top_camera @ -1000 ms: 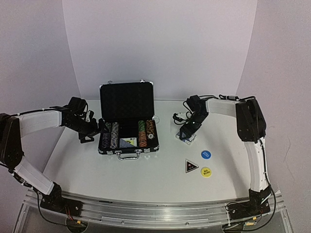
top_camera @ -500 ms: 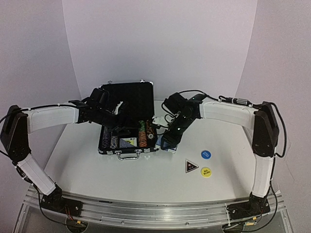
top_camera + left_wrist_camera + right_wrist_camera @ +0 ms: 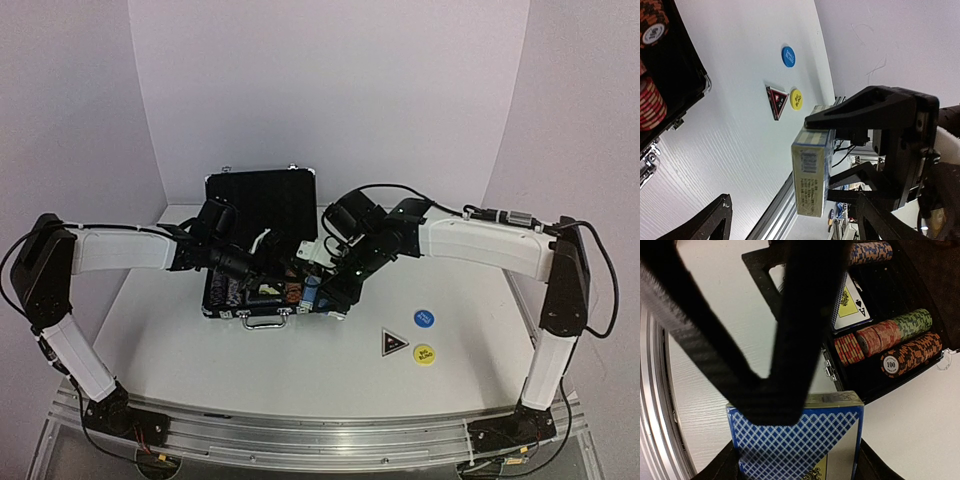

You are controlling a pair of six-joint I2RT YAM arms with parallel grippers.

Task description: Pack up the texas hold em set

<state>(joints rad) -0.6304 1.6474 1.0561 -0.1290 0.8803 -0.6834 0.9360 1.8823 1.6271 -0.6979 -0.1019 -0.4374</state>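
I see the black silver-trimmed case open in the middle of the white surface, its lid upright at the back and its handle facing the arm bases. Rows of striped poker chips fill its tray, and a card face with a spade lies between the rows. My right gripper reaches in from the right and its jaws are clamped on a blue lattice-backed boxed card deck. From overhead the deck hangs off the surface at the front right corner of the case; I cannot tell whether it is over the tray or just outside the rim. My left gripper reaches across the case from the left, pointing at the deck. Its jaws are spread wide with the deck between them, one finger on either side of that wrist view and not touching the deck. To the right of the case, well apart from it, the round blue button, the round yellow button and the black triangular marker lie flat on the surface. The marker is just left of the two buttons, and the blue one sits farther from the bases than the yellow.
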